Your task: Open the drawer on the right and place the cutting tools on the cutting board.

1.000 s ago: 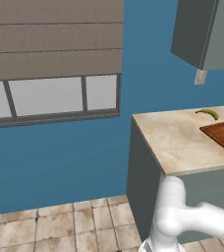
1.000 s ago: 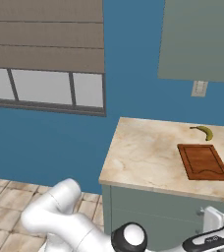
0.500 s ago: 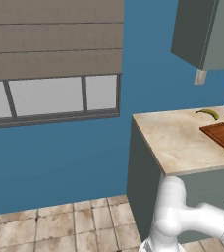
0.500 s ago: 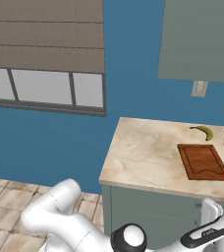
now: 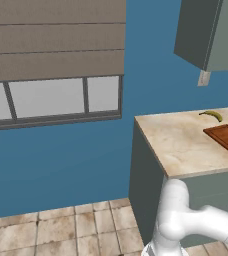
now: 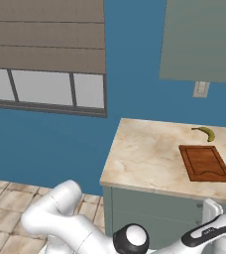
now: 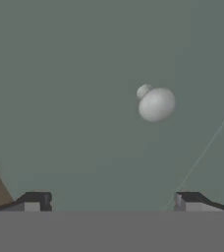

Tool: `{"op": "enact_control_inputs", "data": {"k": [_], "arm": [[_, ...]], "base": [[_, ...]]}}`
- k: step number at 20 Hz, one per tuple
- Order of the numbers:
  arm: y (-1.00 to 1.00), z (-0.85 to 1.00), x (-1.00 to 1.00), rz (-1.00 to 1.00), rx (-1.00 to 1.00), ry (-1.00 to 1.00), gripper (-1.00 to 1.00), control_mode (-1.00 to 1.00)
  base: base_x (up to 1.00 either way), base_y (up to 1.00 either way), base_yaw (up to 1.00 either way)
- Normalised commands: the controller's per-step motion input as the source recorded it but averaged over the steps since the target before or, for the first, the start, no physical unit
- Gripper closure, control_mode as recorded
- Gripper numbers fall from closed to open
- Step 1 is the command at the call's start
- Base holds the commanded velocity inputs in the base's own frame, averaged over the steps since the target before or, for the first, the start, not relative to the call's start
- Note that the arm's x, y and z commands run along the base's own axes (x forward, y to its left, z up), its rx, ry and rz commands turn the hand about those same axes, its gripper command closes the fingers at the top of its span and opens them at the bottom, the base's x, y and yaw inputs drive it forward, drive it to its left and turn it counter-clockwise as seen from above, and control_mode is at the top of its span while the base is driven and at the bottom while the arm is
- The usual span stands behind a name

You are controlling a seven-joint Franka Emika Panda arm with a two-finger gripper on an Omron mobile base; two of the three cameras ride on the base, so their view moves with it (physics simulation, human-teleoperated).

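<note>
Knob (image 7: 155, 104) ahead of wide jaws (grey front, prob. drawer, cropped).

Reddish-brown cutting board (image 6: 205, 163), yellow banana (image 6: 204, 132)

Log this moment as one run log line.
phase: approaching drawer knob | gripper: open, nothing held | drawer front: closed | cutting board: bare, banana behind it

No legible text or labels anywhere.
</note>
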Motion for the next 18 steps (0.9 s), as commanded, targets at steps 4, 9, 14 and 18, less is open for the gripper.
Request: {"op": "enact_control_inputs", "data": {"k": [4, 9, 14, 18], "arm": [[0.00, -0.44, 0.09, -0.07, 0.04, -0.06, -1.00, -1.00], [0.00, -0.41, 0.09, -0.07, 0.04, -0.08, -1.00, -1.00], [0.00, -0.45, 0.16, -0.07, 0.07, -0.09, -1.00, -1.00], [0.00, -0.54, 0.26, -0.06, 0.10, -0.06, -1.00, -1.00]], "base": [[0.00, 0.00, 0.00], [0.00, 0.00, 0.00], [0.00, 0.00, 0.00], [0.00, 0.00, 0.00]]}}
